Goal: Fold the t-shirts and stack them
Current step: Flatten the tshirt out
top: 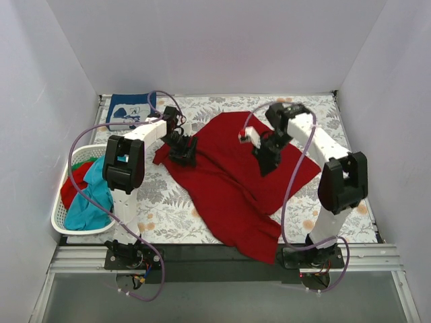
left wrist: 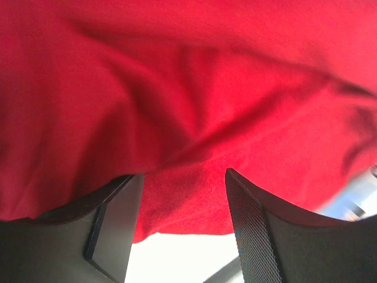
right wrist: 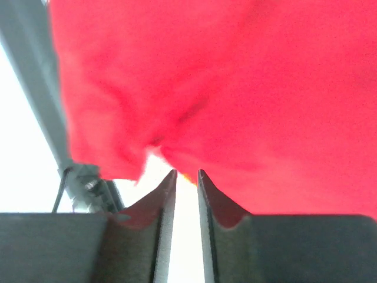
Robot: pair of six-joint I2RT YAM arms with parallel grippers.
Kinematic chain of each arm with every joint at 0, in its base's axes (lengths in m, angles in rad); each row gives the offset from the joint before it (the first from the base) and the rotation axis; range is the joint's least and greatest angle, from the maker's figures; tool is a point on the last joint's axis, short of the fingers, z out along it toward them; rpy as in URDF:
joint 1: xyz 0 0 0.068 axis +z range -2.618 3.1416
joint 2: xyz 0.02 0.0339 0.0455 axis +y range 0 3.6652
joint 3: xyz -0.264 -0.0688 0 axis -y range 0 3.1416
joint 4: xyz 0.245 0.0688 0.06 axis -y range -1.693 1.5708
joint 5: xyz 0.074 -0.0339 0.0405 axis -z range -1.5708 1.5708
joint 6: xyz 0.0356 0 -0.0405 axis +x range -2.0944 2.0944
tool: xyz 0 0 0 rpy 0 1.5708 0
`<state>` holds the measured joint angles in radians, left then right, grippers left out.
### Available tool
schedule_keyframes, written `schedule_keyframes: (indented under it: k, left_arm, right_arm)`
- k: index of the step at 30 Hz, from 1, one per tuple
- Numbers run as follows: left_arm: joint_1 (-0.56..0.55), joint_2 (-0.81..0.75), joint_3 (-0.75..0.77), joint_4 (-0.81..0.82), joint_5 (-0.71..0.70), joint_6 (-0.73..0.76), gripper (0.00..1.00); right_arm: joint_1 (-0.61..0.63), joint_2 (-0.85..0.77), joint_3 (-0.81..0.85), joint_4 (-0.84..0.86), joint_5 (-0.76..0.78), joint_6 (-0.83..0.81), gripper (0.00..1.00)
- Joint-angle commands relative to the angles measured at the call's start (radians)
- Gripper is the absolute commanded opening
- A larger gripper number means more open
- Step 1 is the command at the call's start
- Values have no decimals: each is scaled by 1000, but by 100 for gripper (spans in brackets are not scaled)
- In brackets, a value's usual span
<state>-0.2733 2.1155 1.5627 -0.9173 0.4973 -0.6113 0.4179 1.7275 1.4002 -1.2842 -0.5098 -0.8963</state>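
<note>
Two claws (top: 183, 156) (top: 264, 164), one dark red t-shirt (top: 232, 192)

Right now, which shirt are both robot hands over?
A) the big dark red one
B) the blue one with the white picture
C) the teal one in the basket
A: the left hand is down at, and the right hand is well above, the dark red t-shirt spread on the table, and each wrist view shows red cloth in front of its fingers.
</note>
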Motion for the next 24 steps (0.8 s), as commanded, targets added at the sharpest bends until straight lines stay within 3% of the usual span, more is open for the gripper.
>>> schedule_keyframes:
  k: [1,6,10,17,24]
  left_arm:
    - [32,20,69,37,-250,71,57]
    - [32,-21,123,37,-215,126,57]
    - [28,-43,152,-32,-103,162,57]
    - [16,-60,128,-98,-68,173,57]
    - [6,-75,65,-124,-25,179,59]
  right_arm:
    - [-141,227,359,5,-76,66,28]
    - [-220,510,735,120,52,273,31]
    - [-226,613,804,233,116,289,32]
    - [-226,594,622,292,188,225,29]
    - [-281,396,140,345,313,136,27]
